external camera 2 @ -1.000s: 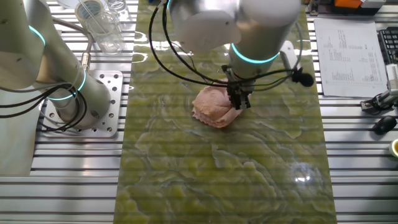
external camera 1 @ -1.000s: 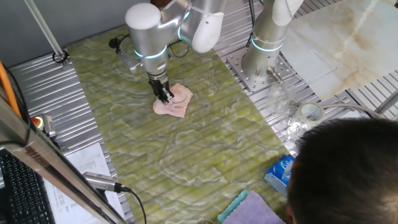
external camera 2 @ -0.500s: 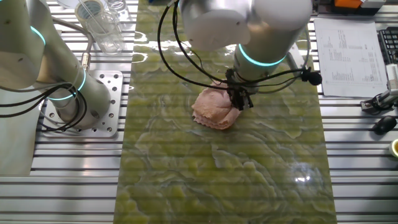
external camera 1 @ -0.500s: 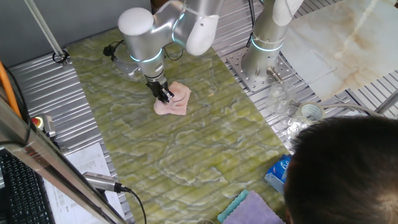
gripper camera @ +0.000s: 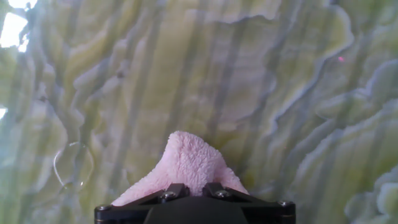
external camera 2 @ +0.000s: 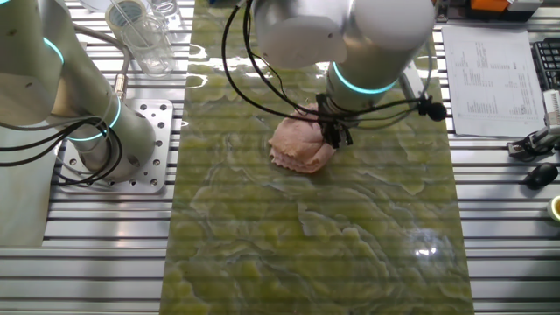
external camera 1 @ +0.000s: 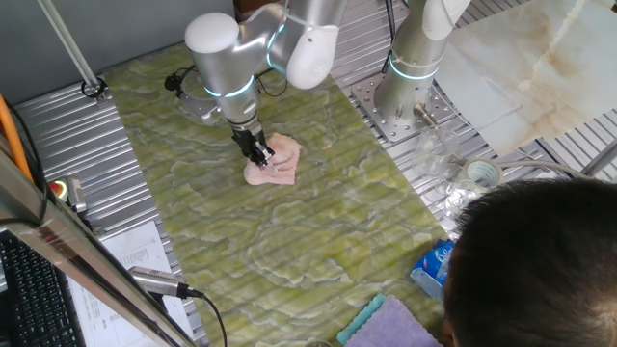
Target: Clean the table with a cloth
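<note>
The pale pink cloth (external camera 1: 274,160) lies bunched on the yellow-green marbled table (external camera 1: 318,241), toward its far half. My gripper (external camera 1: 256,152) stands upright over the cloth's left edge, shut on a fold of it. From the other side, the cloth (external camera 2: 297,145) spreads left of the gripper (external camera 2: 333,136). In the hand view a peak of pink cloth (gripper camera: 186,163) rises between the black fingertips (gripper camera: 175,191), with the gripper (gripper camera: 194,190) at the bottom edge and wavy table (gripper camera: 249,74) beyond.
A second arm's base (external camera 1: 405,96) is bolted at the table's right. Clear plastic cups (external camera 1: 453,178), a tape roll (external camera 1: 482,174), a blue packet (external camera 1: 434,265) and a lavender-and-teal fluffy cloth (external camera 1: 386,323) sit at the right. A person's head (external camera 1: 540,270) fills the lower right. Papers (external camera 2: 490,70) lie nearby.
The gripper dragged the cloth a short way across the table; it now sits slightly right of and below its spot half a second ago. The grip stayed shut.
</note>
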You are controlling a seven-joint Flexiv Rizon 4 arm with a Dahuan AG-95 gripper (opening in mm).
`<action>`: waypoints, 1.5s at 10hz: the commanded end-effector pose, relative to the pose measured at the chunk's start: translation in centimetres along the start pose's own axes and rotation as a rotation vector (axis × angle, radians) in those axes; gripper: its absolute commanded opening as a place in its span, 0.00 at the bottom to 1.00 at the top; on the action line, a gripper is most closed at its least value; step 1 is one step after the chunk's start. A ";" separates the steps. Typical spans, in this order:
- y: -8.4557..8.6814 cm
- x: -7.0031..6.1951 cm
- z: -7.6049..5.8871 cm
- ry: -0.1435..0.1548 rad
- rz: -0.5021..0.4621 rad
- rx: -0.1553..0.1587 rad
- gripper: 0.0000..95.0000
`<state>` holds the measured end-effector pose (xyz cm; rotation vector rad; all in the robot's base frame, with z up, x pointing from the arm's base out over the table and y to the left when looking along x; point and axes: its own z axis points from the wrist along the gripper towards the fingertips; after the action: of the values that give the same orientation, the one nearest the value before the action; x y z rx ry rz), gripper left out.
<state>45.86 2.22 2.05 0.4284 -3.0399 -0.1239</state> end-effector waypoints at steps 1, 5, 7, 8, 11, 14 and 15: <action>0.5 -0.1 0.0 0.002 0.002 -0.002 0.00; 1.9 -0.3 -0.1 0.008 0.026 -0.004 0.00; 2.3 -0.3 -0.2 0.008 0.034 -0.004 0.00; 2.5 -0.4 -0.3 0.008 0.038 -0.006 0.00; 3.0 -0.9 -0.6 0.008 0.051 -0.013 0.00; 3.5 -1.4 -0.8 0.005 0.066 -0.025 0.00; 3.8 -1.6 -0.9 0.004 0.074 -0.030 0.00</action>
<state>46.44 6.21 3.20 0.3147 -3.0391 -0.1636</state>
